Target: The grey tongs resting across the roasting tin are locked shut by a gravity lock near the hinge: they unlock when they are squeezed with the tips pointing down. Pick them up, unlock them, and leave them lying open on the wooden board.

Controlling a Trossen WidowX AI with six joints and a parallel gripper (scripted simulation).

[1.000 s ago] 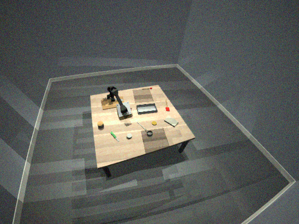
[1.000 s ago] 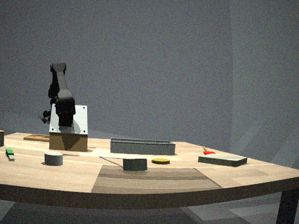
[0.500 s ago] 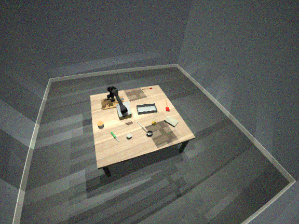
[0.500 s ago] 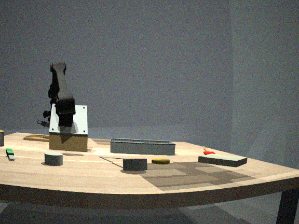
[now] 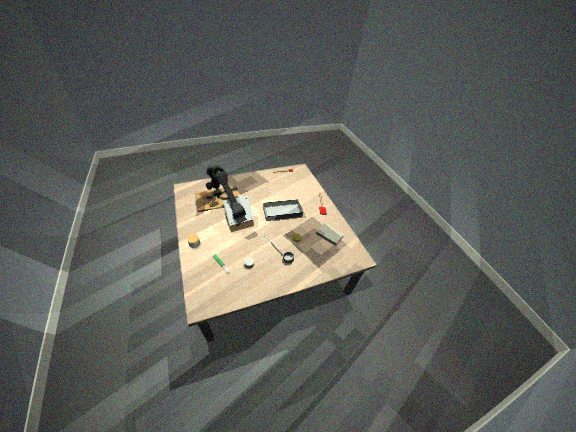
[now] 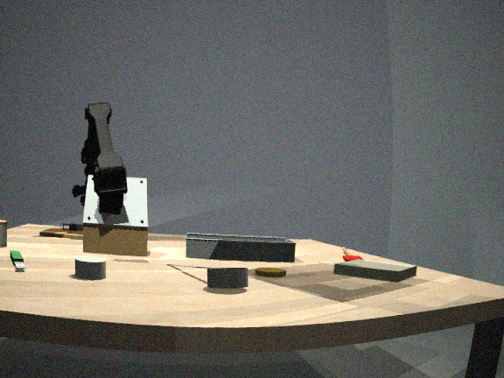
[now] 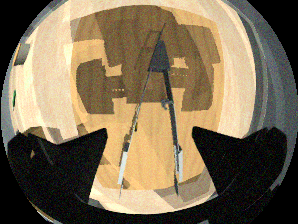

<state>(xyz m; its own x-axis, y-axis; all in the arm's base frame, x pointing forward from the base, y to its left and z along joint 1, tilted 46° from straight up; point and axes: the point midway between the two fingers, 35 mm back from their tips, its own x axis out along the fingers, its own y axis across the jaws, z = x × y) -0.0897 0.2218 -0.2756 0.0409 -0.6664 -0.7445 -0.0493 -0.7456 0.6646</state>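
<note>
The grey tongs (image 7: 160, 62) lie on the wooden board (image 7: 105, 177) (image 5: 202, 207) (image 6: 54, 234) with their two arms spread apart in a narrow V, hinge end at the top of the wrist view and pale tips toward the bottom. My gripper (image 7: 150, 132) is wide open above the tongs, one finger on each side, with gaps between the fingers and the arms. The tongs are not clear in the top and exterior views. The roasting tin (image 5: 283, 217) (image 6: 258, 251) stands apart, on the other side of the arm's base.
The arm's base block (image 5: 242, 226) (image 6: 115, 241) stands beside the board. An orange-topped can (image 5: 193, 241), a green-handled tool (image 5: 218, 259), a white-topped round container (image 5: 249, 262) (image 6: 90, 269), a dark round pan (image 6: 227, 278) and a grey block (image 5: 330, 233) stand or lie farther off.
</note>
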